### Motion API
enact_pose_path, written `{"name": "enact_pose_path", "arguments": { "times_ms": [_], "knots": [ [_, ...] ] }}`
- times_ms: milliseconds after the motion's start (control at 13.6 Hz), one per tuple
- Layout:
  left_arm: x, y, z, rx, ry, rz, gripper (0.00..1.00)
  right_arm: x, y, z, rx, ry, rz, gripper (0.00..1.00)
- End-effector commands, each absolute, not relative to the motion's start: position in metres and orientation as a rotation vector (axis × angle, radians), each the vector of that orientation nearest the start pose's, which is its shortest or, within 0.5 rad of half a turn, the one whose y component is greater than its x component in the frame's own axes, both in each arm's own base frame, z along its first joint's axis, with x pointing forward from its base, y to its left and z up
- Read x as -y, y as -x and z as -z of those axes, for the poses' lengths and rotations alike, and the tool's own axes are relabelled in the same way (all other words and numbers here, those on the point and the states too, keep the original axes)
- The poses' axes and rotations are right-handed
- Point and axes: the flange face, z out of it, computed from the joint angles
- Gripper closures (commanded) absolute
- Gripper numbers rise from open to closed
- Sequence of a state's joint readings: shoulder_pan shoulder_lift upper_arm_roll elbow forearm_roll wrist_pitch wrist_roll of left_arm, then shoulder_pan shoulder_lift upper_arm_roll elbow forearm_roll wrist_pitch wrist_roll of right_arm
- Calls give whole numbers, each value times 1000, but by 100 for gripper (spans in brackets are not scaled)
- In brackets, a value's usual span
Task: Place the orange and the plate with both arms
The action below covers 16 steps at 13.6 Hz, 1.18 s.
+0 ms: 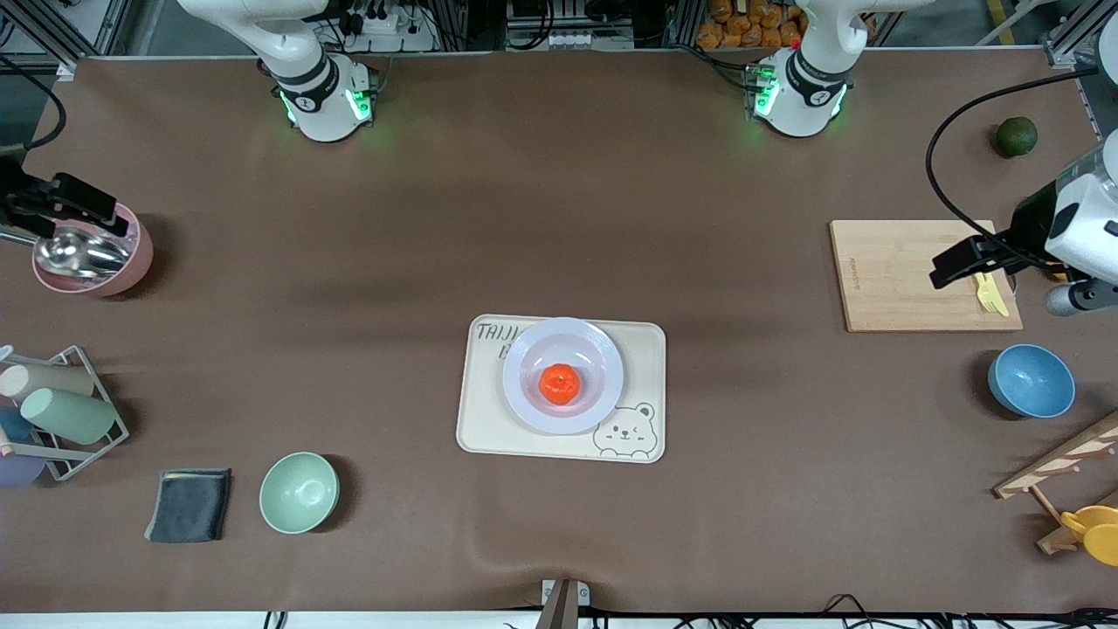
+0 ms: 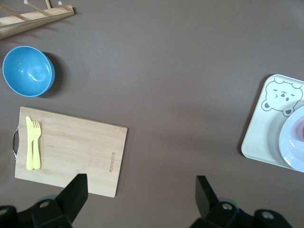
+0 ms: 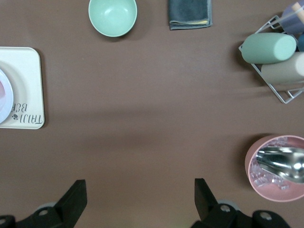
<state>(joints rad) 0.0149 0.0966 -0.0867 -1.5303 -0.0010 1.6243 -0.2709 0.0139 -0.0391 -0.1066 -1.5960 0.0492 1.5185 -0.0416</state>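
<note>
While the orange (image 1: 559,384), bright and dimpled, sat in the pale plate (image 1: 533,352) on the bear tray (image 1: 645,349) mid-tabletop, my left pincer (image 2: 140,194) and right pincer (image 3: 140,197) hung spread wide at either end, over bare tabletop (image 1: 559,218).

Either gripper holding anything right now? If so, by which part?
Nothing held. Left gripper is open over bare tabletop near the cutting board; right gripper is open over bare tabletop near the pink bowl. The orange sits on the plate.
</note>
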Motion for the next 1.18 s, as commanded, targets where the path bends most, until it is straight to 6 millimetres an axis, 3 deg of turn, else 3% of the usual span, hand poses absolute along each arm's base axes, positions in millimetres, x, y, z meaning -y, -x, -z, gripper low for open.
{"name": "enact_pose_path", "arguments": {
  "times_ms": [0, 147, 514, 661, 808, 1102],
  "knots": [
    [38, -563, -597, 320, 3099, 38, 0, 26, -512, -653, -152, 3119, -3, 0],
    [42, -545, -590, 304, 3092, 139, 0, 12, -505, -664, -111, 3140, 31, 0],
    [40, -546, -607, 297, 3090, 73, 0, 21, -502, -667, 84, 3142, 41, 0],
    [39, -549, -617, 295, 3091, 51, 0, 30, -506, -658, 68, 3142, 17, 0],
    [40, -555, -620, 293, 3083, -40, 0, 34, -507, -655, 34, 3136, 10, 0],
    [41, -556, -622, 288, 3082, -43, 0, 38, -505, -656, -82, 3124, 8, 0]
  ]
}}
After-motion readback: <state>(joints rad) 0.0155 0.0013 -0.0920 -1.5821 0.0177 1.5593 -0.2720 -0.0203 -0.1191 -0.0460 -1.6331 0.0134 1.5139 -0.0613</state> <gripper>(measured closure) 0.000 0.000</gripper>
